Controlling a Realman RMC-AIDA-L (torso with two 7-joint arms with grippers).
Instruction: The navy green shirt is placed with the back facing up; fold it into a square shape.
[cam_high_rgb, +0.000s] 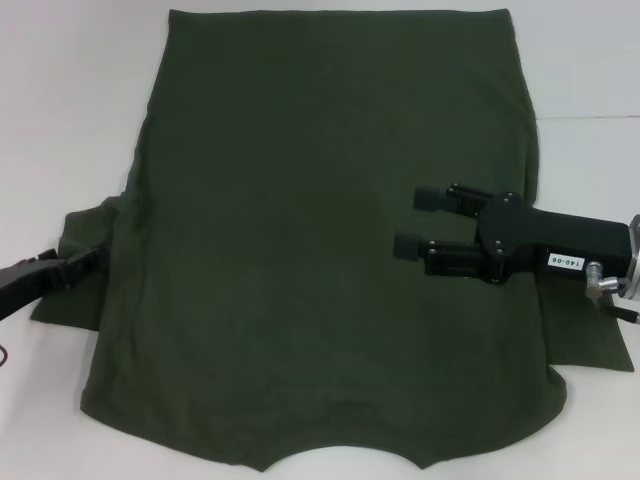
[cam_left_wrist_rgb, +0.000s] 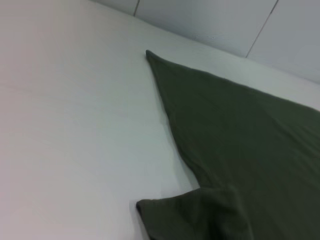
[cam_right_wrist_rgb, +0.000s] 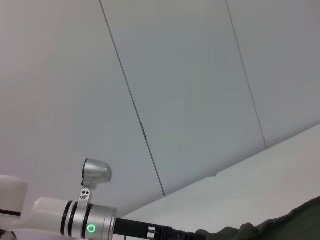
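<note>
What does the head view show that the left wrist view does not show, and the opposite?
Of the two views, only the head view shows the right gripper, jaws open above the navy green shirt, the left gripper at the left sleeve, and the curved collar edge. Of the two, only the left wrist view shows the wall panels behind. Both show the shirt flat on the white table.

shirt (cam_high_rgb: 320, 250): collar cut by head view's lower edge | left tool (cam_high_rgb: 85, 262): tips hidden

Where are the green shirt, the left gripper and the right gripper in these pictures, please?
navy green shirt (cam_high_rgb: 300, 250): head view, middle of the plain back.
left gripper (cam_high_rgb: 88, 258): head view, tip at the shirt's sleeve.
right gripper (cam_high_rgb: 420, 222): head view, between its parted fingertips, over the shirt.
</note>
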